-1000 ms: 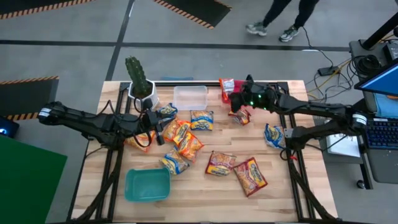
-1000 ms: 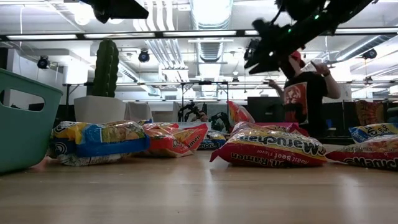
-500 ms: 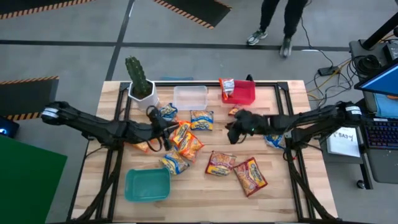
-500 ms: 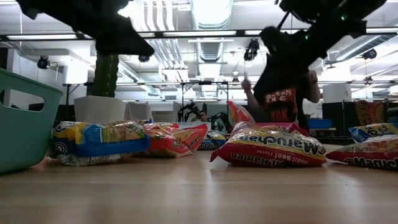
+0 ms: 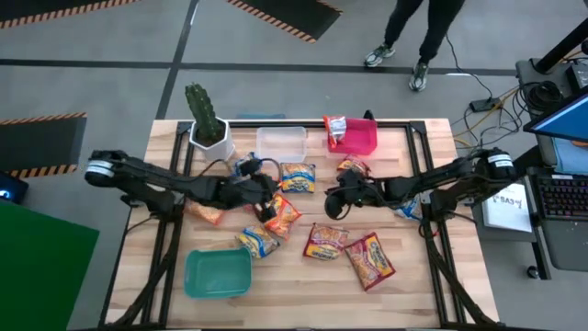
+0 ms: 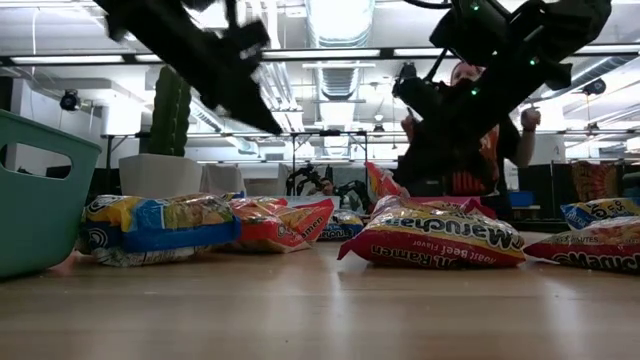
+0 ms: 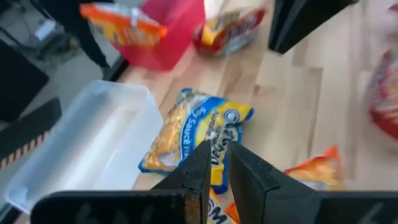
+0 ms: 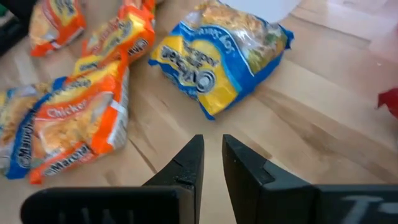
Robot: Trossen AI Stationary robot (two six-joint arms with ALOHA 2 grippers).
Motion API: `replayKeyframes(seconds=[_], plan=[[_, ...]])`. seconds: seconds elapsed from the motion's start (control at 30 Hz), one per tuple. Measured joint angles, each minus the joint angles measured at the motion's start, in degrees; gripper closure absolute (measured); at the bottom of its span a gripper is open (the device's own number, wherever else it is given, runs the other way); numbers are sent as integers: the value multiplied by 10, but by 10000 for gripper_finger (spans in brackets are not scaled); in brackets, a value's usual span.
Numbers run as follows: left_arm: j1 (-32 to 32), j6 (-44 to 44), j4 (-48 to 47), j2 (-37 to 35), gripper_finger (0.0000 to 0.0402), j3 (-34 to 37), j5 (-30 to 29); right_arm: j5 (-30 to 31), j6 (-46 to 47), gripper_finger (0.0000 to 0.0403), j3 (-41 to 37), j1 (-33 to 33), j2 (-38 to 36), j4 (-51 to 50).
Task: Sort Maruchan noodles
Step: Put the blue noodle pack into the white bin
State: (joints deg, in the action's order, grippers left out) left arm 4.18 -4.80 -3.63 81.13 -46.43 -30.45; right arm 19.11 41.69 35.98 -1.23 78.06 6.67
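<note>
Several Maruchan noodle packets lie flat on the wooden table. A blue-yellow one rests in the middle, just in front of the clear bin. Orange ones lie to its near left, red-yellow ones nearer the front. My left gripper hovers to the left of the blue-yellow packet, my right gripper to its right. Both slant downward above the table, with fingers nearly together and nothing between them.
A teal bin sits at the near left. A red bin at the far side has a packet leaning on its rim. A potted cactus stands far left. A person walks beyond the far edge.
Both arms have come down toward the middle of the table. My left gripper has moved toward the right edge and tipped further down. My right gripper has swung from beside the red bin toward the near edge and left. The packets lie as before.
</note>
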Motion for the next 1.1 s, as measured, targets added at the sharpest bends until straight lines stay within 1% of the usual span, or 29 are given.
replayKeyframes(seconds=[0.07, 0.17, 0.33, 0.53, 0.77, 0.87, 1.0, 1.1], plan=[[-22, -2, -1, 22, 365, -2, 12, 0, -1, 360, 0, 0, 0, 6], [-46, -4, 5, 55, 365, -10, 15, 0, -6, 360, 0, 0, -4, 2], [-73, -5, 6, 104, 365, -27, 15, 4, -15, 360, 0, 0, -8, 12], [-85, -2, 27, 157, 365, -57, 15, 4, -17, 360, 0, 0, -10, 10], [-88, 0, 28, 226, 365, -92, 15, 5, -14, 360, 0, 0, -10, 13], [-88, -5, 25, 245, 365, -97, 39, 12, 10, 359, 0, 0, -10, 14], [-88, -18, 30, 254, 365, -98, 76, 20, 28, 343, 0, 0, -10, 13], [-84, -18, 26, 256, 365, -98, 83, 20, 37, 316, 0, 0, -10, 13]])
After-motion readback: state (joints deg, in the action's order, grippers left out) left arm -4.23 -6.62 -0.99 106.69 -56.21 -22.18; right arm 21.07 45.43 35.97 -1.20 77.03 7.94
